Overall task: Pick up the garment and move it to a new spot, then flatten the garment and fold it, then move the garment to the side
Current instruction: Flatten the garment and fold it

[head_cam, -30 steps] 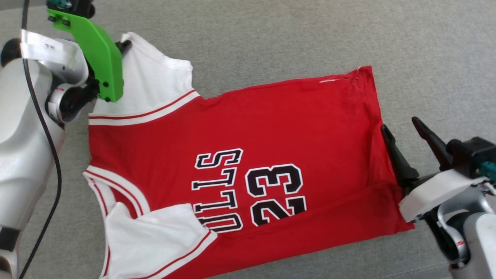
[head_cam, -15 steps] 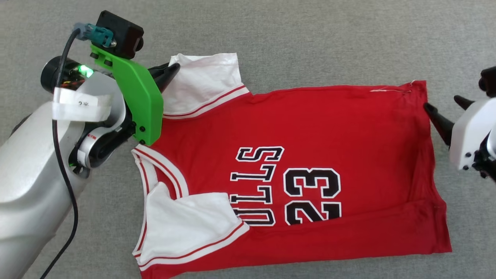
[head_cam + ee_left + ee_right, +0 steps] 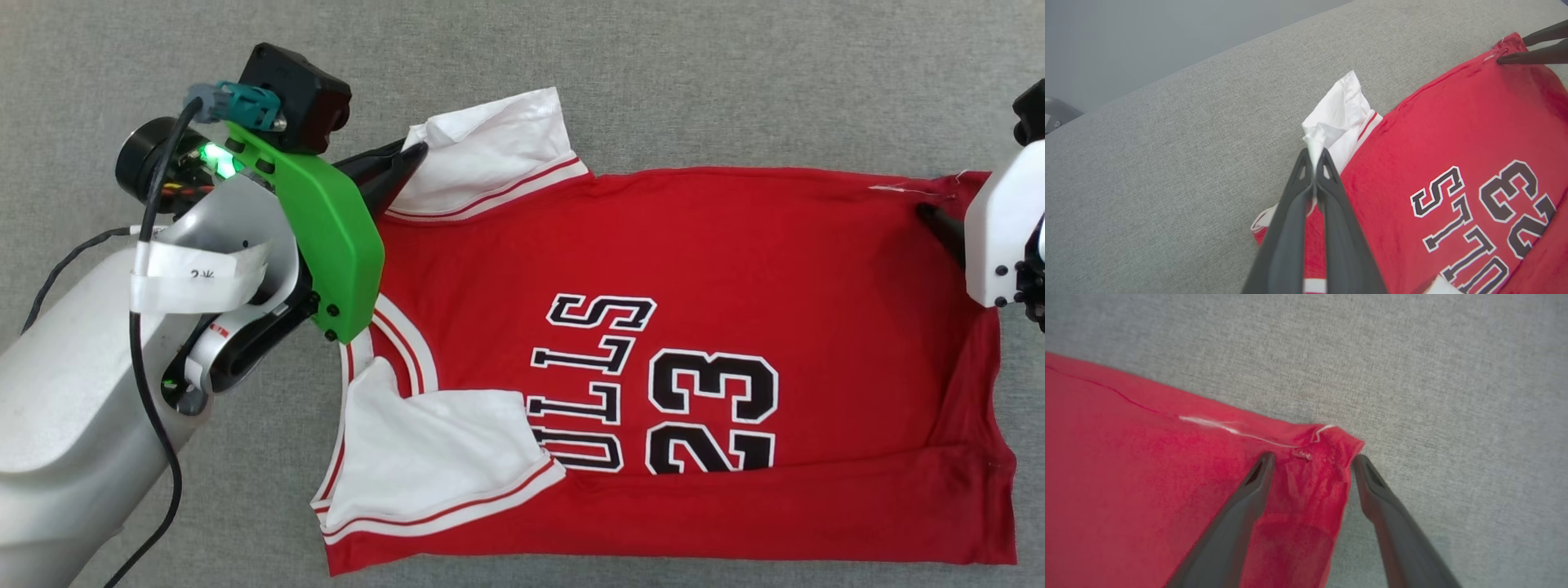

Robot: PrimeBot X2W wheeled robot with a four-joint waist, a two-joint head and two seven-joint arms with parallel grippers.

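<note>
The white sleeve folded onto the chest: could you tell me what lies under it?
The sleeve lies on the red shirt, overlapping the black lettering; letters beneath it are covered and unreadable.

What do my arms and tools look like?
Left arm: silver shell, white tape label, black cable, green bracket, black camera with teal plug. The right bracket is white. The left tool and right tool each have two long, tapered dark fingers.

A plain indoor work setup: a broad grey woven-fabric surface (image 3: 735, 82) meeting a bare grey wall (image 3: 1167, 32).
</note>
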